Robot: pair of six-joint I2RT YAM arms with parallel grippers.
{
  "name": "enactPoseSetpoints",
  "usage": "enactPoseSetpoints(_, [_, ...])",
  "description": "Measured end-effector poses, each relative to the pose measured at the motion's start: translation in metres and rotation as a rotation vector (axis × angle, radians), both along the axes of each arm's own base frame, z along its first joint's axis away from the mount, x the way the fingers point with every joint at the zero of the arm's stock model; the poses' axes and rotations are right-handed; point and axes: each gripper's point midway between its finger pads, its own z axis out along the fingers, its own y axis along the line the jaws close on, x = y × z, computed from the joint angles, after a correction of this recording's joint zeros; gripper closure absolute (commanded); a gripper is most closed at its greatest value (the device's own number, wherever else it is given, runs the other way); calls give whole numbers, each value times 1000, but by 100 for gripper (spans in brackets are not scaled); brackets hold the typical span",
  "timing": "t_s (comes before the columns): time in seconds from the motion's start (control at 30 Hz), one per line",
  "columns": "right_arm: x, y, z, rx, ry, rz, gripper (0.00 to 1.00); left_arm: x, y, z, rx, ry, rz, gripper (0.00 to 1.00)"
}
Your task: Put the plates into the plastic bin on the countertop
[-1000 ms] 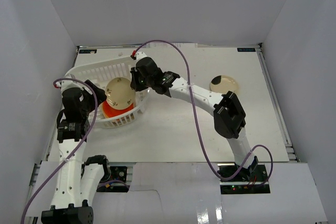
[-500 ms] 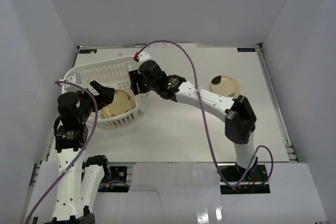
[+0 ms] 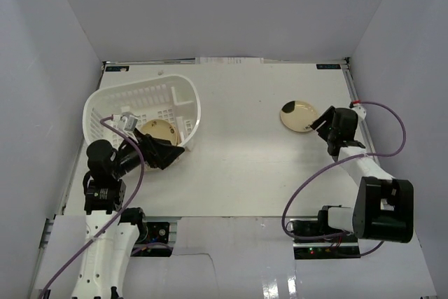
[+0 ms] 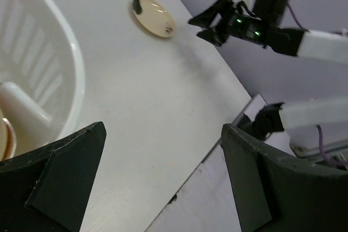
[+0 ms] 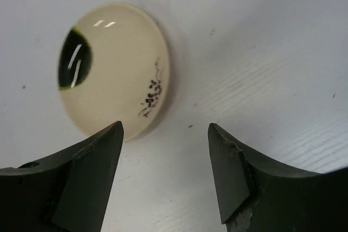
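Leaving plastic bin (image 3: 183, 90), right gripper (image 3: 323, 121) nears plate (image 3: 299, 115)

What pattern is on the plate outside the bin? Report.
Plate: cream, dark patch, black speckles; best in right wrist view.

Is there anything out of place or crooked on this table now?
The large white slotted plastic bin sits turned askew to the white countertop edges. One round beige plate with a dark patch lies alone outside it, far right. Nothing looks spilled or broken.
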Motion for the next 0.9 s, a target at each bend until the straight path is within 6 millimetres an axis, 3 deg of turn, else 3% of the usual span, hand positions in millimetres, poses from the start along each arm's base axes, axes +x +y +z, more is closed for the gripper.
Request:
enactPoseSetpoints(0.13, [1,-18,-45,116,86,-58,41,-28,-24,1,4,-53,-176,2])
enactPoseSetpoints(0.27, [16,-21,-63,253,67,-77,47,-54,-37,6,5,-132,-286,2])
enactPoseSetpoints(0.37, [29,-19,-73,338,39,-79,54,-58,-38,11,5,-169,-304,2])
enactPoseSetpoints(0.6, [57,-4,-82,474,-17,-47,92,-57,-38,8,5,-171,-305,2])
enactPoseSetpoints(0.77, [57,-1,-74,502,-37,-44,92,-56,-38,8,6,-169,-295,2])
enactPoseSetpoints(0.83, [53,4,-51,486,-73,-21,92,-51,-36,7,9,-162,-274,2])
enactPoseSetpoints(0.9, [56,11,-8,447,-164,31,92,-45,-35,5,10,-147,-246,2])
